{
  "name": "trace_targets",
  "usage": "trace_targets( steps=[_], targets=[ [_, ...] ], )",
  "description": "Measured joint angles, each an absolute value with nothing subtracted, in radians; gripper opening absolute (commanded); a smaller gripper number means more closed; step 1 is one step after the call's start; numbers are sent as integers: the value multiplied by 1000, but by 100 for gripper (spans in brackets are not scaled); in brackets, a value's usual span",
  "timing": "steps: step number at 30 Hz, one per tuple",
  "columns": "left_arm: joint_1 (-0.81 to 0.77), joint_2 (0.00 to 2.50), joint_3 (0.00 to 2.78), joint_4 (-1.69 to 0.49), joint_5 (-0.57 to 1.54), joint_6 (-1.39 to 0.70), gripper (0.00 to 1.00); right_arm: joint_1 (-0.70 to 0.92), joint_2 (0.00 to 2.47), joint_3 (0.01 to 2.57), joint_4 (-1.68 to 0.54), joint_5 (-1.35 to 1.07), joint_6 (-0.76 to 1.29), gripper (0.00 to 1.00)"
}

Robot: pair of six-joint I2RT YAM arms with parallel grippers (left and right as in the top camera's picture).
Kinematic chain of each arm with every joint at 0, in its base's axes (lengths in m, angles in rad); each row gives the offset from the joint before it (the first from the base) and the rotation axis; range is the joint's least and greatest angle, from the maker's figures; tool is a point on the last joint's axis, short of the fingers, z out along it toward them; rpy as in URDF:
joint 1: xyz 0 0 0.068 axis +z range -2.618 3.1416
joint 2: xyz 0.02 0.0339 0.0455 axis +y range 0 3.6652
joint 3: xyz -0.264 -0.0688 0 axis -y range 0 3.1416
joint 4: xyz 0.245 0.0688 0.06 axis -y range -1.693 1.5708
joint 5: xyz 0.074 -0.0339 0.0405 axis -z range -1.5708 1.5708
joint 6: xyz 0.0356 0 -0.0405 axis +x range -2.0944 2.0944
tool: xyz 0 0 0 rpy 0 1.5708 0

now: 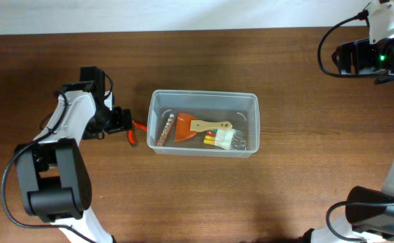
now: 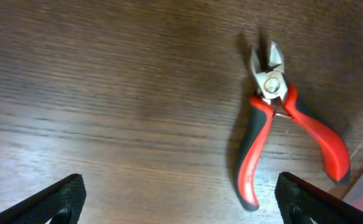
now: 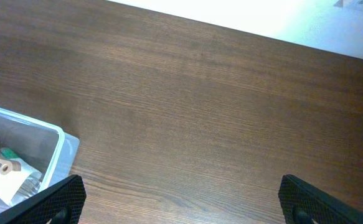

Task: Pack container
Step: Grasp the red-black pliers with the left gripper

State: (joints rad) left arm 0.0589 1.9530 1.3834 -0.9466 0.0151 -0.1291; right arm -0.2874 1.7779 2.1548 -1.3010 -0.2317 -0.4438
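The clear plastic container (image 1: 203, 98) stands mid-table and holds a wooden scraper with an orange blade (image 1: 197, 127), a metal spring-like tool (image 1: 164, 129) and a small white and yellow item (image 1: 222, 139). Red-handled pliers (image 1: 132, 131) lie on the wood just left of the container. In the left wrist view the pliers (image 2: 274, 130) lie flat, jaws pointing away. My left gripper (image 2: 180, 202) is open wide above them, empty. My right gripper (image 3: 180, 202) is open and empty, high at the far right; the container's corner (image 3: 50, 134) shows at its lower left.
The wooden table's back edge meets a white wall at the top of the overhead view (image 1: 183, 13). The right arm's base (image 1: 372, 216) stands at the front right, the left arm's base (image 1: 51, 182) at the front left.
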Motion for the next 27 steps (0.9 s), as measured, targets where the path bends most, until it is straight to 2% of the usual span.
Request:
trace_targets(
  steps=[24,26,27],
  targets=[
    [30,2046,1384,-904,15,-184,100,-287,1786,2155,-1301,-232,-443,99],
    [30,2048,1384,-916,10,-184,94,-287,1786,2155,-1301,-232,-444,99],
    [30,2048,1384,-920,8,-184,84,-287,1786,2155,-1302,-232,-444,99]
  ],
)
